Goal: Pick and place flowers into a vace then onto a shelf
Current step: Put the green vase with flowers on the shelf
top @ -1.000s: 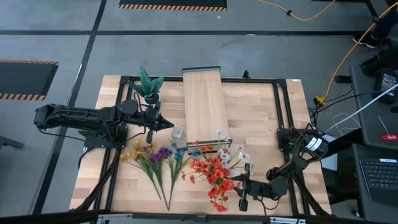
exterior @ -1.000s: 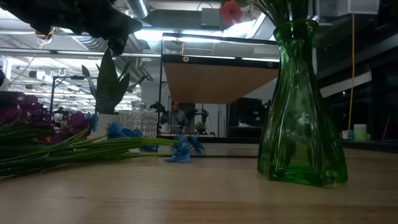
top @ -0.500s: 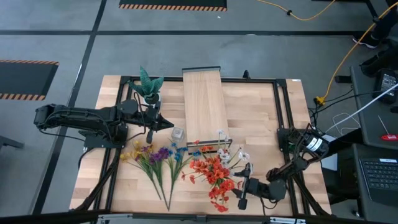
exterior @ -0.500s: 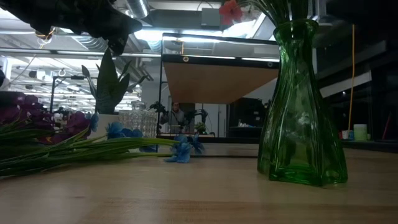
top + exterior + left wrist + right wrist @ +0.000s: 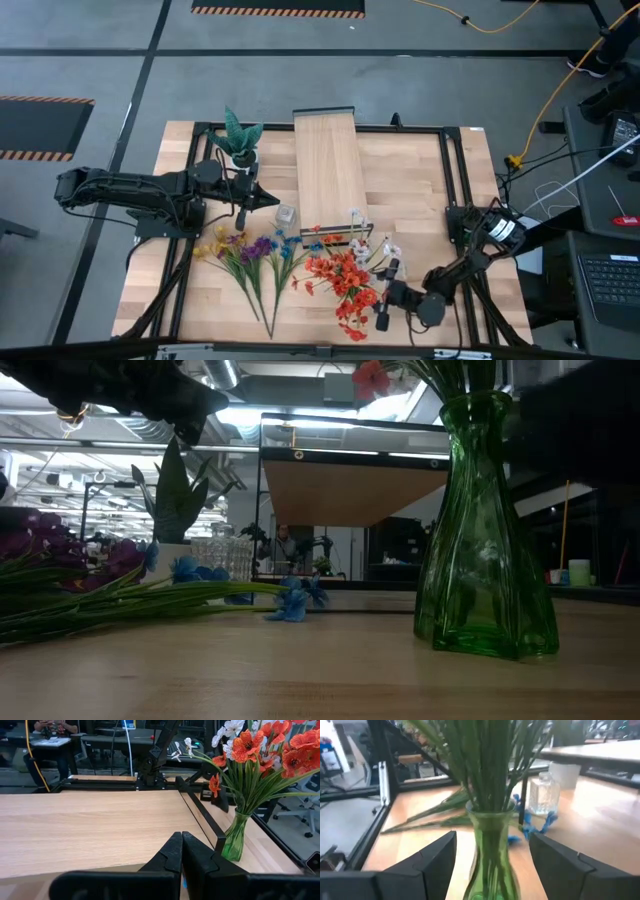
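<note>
The right gripper [image 5: 384, 301] comes down toward the green vase [image 5: 487, 530], closer now than a second ago, its open fingers [image 5: 438, 855] coming up on either side of the glass. In the low view, its dark bulk now crowds in at the vase's upper right.

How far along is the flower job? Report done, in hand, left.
Done: red-orange flowers stand in the green vase. In hand: the open right gripper straddles that vase, not gripping. Left: vase onto the shelf; blue and purple flowers lie on the table. The left gripper waits shut.
</note>
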Controlling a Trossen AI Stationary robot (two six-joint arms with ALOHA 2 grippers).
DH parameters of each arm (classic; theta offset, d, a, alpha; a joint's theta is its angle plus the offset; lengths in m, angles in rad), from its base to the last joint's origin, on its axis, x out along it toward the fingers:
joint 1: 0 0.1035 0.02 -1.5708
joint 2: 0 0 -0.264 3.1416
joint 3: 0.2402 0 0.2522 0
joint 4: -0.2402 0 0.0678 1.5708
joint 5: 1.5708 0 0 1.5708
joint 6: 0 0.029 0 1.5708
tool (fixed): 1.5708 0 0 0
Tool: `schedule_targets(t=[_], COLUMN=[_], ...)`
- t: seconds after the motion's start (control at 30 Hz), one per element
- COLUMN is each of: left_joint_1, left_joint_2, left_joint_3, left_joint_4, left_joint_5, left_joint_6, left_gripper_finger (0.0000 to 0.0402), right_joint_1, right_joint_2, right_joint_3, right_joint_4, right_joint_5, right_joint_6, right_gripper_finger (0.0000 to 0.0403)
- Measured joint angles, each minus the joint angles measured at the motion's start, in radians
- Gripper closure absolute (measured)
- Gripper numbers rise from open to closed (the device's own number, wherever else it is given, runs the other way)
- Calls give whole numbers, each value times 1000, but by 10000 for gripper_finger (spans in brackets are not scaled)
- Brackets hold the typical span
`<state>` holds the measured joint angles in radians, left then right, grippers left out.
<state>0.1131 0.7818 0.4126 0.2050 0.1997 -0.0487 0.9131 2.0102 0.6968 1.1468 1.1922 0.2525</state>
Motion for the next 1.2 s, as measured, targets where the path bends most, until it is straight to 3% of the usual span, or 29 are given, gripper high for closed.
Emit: schedule_targets(t=[0.13, 0.5, 0.83, 0.97, 1.2], left_joint_1=[0, 0, 0, 0, 0], left_joint_2=[0, 0, 0, 0, 0], left_joint_3=[0, 0, 0, 0, 0], left_joint_4=[0, 0, 0, 0, 0], left_joint_5=[0, 0, 0, 0, 0], left_joint_6=[0, 1, 2, 2, 2], left_gripper_finger=[398, 398, 398, 398, 398], right_joint_1=[-29, -142, -142, -124, -111], right_joint_2=[0, 0, 0, 0, 0], right_joint_3=[0, 30, 40, 40, 39], right_joint_4=[-28, -106, -88, -89, -69], right_joint_5=[-24, -228, -231, -162, -155], right_joint_6=[39, 48, -53, -55, -75], right_gripper_finger=[152, 152, 152, 156, 227])
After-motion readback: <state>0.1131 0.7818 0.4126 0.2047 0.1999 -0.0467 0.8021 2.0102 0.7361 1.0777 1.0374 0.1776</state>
